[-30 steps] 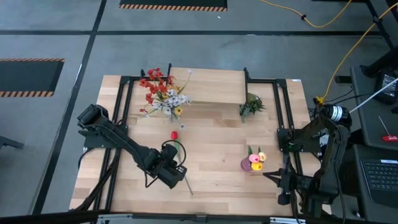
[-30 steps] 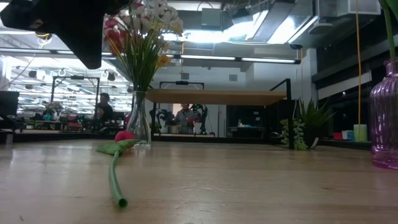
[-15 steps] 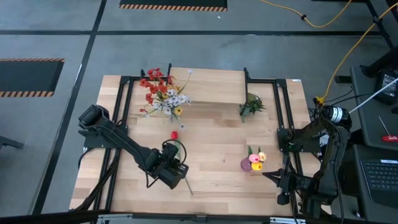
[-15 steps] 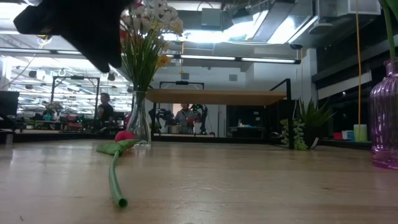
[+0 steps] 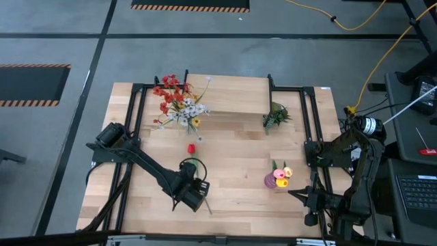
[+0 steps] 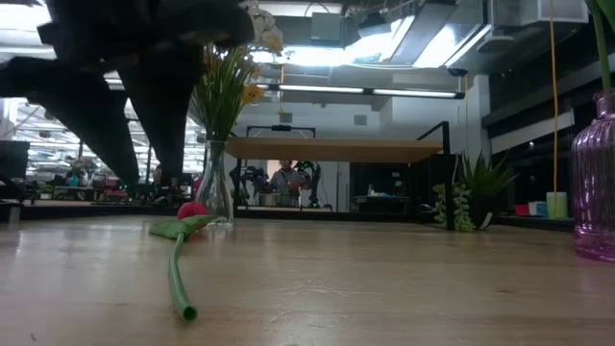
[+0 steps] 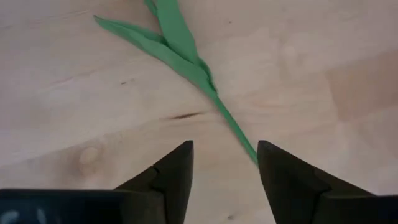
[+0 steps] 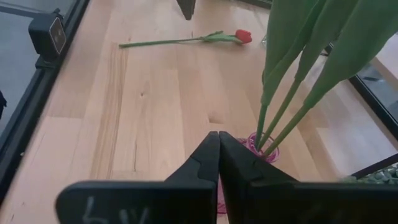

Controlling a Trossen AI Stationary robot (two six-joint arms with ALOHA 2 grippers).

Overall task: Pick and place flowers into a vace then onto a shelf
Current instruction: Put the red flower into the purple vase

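Note:
A red tulip (image 5: 191, 148) lies flat on the table, its green stem (image 7: 230, 121) running toward the near edge. My left gripper (image 7: 225, 163) hangs open just above the stem's lower part (image 5: 192, 195), pointing steeply down, one finger on each side of the stem. My right gripper (image 8: 219, 140) is shut and empty beside a purple vase (image 5: 276, 180) that holds tulips (image 5: 283, 172). A clear vase of red, white and yellow sprays (image 5: 179, 102) stands by the shelf (image 5: 229, 96).
A small green plant (image 5: 275, 116) stands at the shelf's right leg. Black frame rails (image 5: 133, 137) run along the table's left and right sides. Bare wood (image 5: 239, 147) lies between the tulip and the purple vase. People sit in the room behind (image 6: 285, 183).
My left gripper has come down toward the tulip's stem and a little toward the table's near edge, rolling slightly, and has opened. The tulip has not moved.

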